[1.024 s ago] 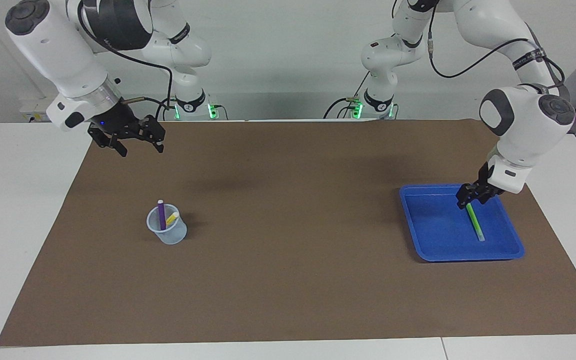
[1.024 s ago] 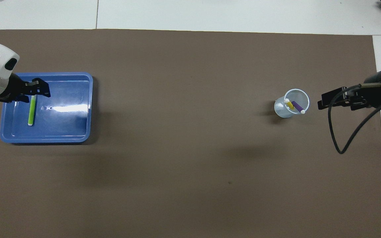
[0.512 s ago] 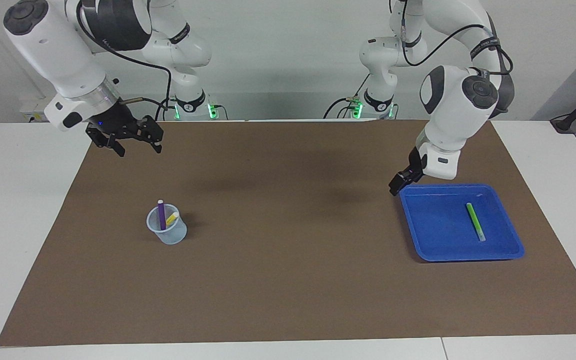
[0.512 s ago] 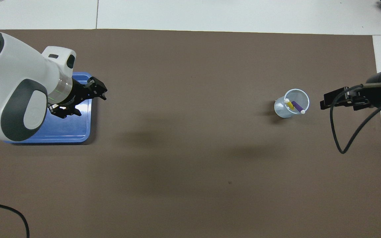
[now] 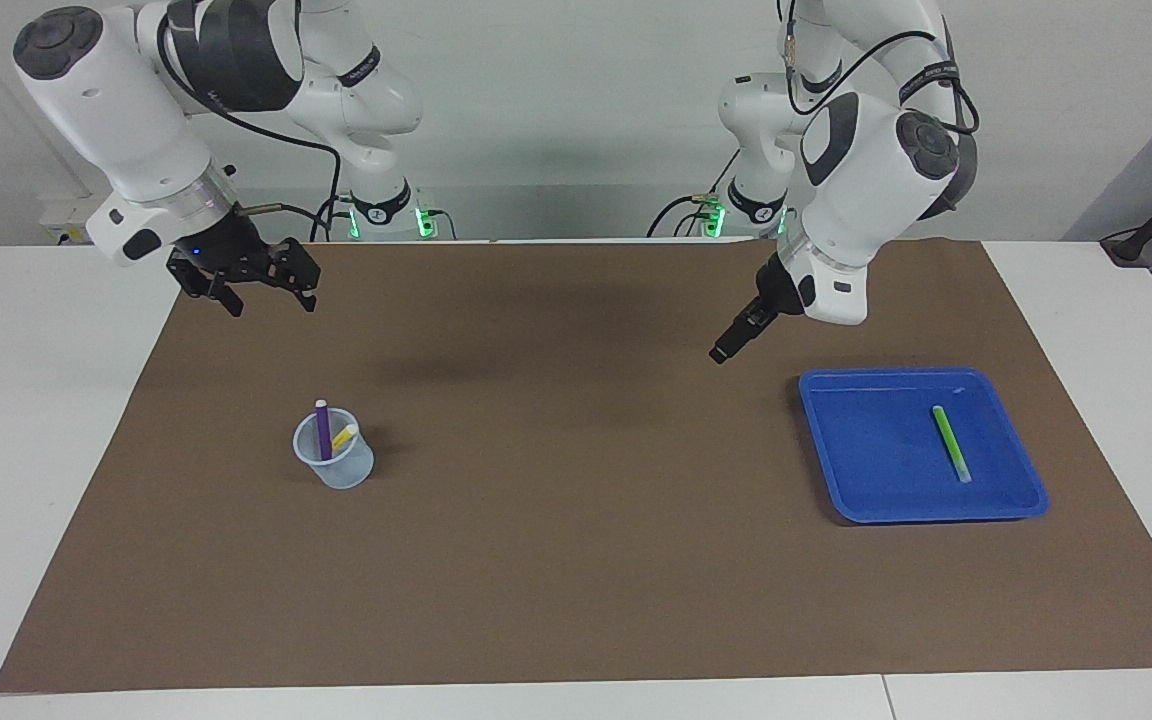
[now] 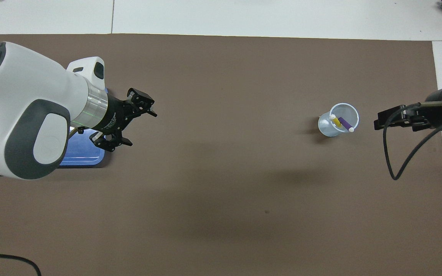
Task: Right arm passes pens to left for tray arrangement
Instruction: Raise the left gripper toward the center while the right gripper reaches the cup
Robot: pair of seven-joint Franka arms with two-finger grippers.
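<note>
One pen down, two to go: the green pen lies flat in my blue tray, slantwise near the rim at my left arm's end of the tabletop, touching nothing else. That is the only part of the arrangement I would count as done.

My left pincer hangs empty, fingers spread wide, over bare mat just beside the tray's corner that lies toward the tabletop's middle and the robots' edge. My right pincer, also spread and empty, hovers over the mat near the middle of my right arm's end of the tabletop, clear of the cup.

The purple pen and the yellow pen stand leaning in that clear cup, pale tips up, toward my right arm's end of the tabletop and well apart from the tray.

By my reckoning, about a third is complete: each remaining pen must be drawn from the cup, handed across mid-tabletop and laid beside the green one.
</note>
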